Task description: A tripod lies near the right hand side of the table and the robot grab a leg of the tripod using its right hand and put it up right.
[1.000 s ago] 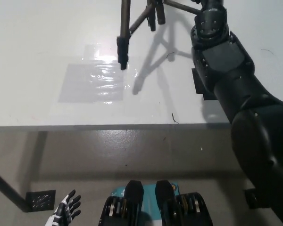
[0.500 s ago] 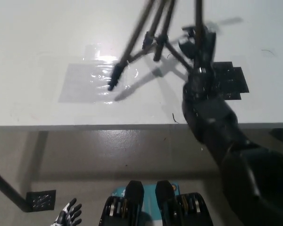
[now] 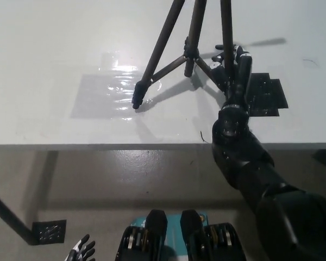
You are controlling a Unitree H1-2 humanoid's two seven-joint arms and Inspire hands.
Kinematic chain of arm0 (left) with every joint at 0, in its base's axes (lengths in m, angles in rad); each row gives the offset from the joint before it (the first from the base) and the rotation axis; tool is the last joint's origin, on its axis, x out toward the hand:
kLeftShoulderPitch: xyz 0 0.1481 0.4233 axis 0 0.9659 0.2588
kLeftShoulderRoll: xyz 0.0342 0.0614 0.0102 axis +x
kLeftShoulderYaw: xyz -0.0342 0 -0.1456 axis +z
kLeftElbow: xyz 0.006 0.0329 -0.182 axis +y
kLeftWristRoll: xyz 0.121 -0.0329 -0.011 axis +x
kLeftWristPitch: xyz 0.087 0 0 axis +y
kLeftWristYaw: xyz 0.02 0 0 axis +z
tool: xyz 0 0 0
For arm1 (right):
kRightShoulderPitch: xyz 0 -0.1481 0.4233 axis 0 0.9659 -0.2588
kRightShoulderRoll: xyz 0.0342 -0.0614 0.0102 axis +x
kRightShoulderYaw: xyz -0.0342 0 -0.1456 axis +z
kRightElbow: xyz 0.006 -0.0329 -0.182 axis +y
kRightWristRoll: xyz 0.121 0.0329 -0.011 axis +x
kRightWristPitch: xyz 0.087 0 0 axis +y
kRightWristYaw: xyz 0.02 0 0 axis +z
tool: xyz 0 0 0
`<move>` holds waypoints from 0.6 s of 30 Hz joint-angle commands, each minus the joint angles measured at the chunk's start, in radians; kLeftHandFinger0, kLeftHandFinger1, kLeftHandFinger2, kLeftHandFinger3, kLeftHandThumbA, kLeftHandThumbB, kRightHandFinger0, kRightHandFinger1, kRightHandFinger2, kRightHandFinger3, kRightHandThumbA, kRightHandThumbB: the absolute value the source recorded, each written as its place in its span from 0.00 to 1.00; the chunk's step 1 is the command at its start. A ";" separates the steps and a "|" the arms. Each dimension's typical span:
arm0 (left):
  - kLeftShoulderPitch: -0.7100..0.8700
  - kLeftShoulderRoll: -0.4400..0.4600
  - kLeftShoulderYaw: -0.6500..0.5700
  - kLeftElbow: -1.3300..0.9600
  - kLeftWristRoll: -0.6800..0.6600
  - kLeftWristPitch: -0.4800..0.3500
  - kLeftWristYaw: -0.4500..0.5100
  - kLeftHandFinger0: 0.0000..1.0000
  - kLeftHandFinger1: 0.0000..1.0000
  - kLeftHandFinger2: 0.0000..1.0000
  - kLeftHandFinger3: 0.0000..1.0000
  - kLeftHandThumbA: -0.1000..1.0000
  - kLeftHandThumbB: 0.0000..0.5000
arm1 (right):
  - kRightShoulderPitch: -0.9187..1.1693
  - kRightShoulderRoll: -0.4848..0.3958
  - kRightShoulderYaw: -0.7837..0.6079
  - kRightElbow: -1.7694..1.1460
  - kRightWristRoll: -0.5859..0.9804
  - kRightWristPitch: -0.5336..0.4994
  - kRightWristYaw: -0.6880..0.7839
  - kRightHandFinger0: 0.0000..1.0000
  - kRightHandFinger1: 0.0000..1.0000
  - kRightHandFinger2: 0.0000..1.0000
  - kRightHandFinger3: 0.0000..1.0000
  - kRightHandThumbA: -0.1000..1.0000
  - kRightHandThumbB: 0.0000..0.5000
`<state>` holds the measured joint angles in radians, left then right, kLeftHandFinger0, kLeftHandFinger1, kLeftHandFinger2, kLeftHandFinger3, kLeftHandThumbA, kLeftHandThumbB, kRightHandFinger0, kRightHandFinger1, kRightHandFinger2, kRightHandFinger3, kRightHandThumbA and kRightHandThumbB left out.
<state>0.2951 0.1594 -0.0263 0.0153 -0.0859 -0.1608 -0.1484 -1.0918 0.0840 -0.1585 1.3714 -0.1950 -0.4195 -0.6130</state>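
Note:
The dark tripod stands on the white table, legs spread and its top out of the picture. One foot rests on a glossy film, a second foot is near the middle, and the third leg runs down into my black right hand. That hand is at the leg's lower end with its fingers curled around it. My white left hand hangs low at the bottom left, below the table, fingers apart and holding nothing.
A glossy clear film lies on the table left of the tripod. A black mat sits just right of my right hand. The table's front edge crosses the picture. On the floor are a black plate and a table leg.
The tripod has swung from a slanted, lifted pose to standing on its feet. My right arm has drawn back toward the table's front edge, and the left hand has barely moved.

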 commanded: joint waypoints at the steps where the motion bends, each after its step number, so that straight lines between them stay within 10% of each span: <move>1: 0.005 0.011 -0.001 -0.022 0.009 -0.028 -0.012 1.00 1.00 1.00 1.00 1.00 0.51 | 0.014 0.011 0.034 0.013 0.018 -0.030 0.005 0.00 0.04 0.40 0.52 0.00 0.21; 3: 0.005 0.014 -0.003 -0.024 0.017 -0.026 -0.013 1.00 1.00 1.00 1.00 1.00 0.51 | 0.014 0.008 0.041 0.009 0.030 -0.044 0.044 0.03 0.13 0.48 0.55 0.15 0.28; 4: 0.005 0.014 -0.003 -0.025 0.018 -0.023 -0.011 1.00 1.00 1.00 1.00 1.00 0.52 | 0.012 0.004 0.051 0.007 0.029 -0.041 0.069 0.20 0.35 0.72 0.77 0.25 0.43; 5: 0.004 0.013 -0.002 -0.026 0.012 -0.021 -0.013 1.00 1.00 1.00 1.00 1.00 0.54 | 0.009 -0.004 0.075 0.003 0.015 -0.030 0.121 0.57 0.74 1.00 1.00 0.50 0.69; 6: 0.004 0.011 -0.001 -0.026 0.008 -0.020 -0.013 1.00 1.00 1.00 1.00 1.00 0.55 | 0.007 -0.009 0.084 -0.004 0.023 -0.034 0.202 0.92 1.00 1.00 1.00 0.61 0.73; 8: 0.003 0.010 0.001 -0.021 0.002 -0.028 -0.015 1.00 1.00 1.00 1.00 1.00 0.50 | 0.007 -0.018 0.070 -0.019 0.081 -0.043 0.386 1.00 1.00 1.00 1.00 0.78 0.95; 18: -0.001 0.010 0.003 -0.017 0.011 -0.033 -0.009 1.00 1.00 1.00 1.00 1.00 0.52 | -0.014 -0.051 0.069 -0.208 0.170 -0.006 0.594 1.00 1.00 1.00 1.00 1.00 1.00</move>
<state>0.2934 0.1611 -0.0253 0.0155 -0.0835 -0.1574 -0.1496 -1.0634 0.0547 -0.1009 1.3099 -0.1458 -0.4475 -0.3642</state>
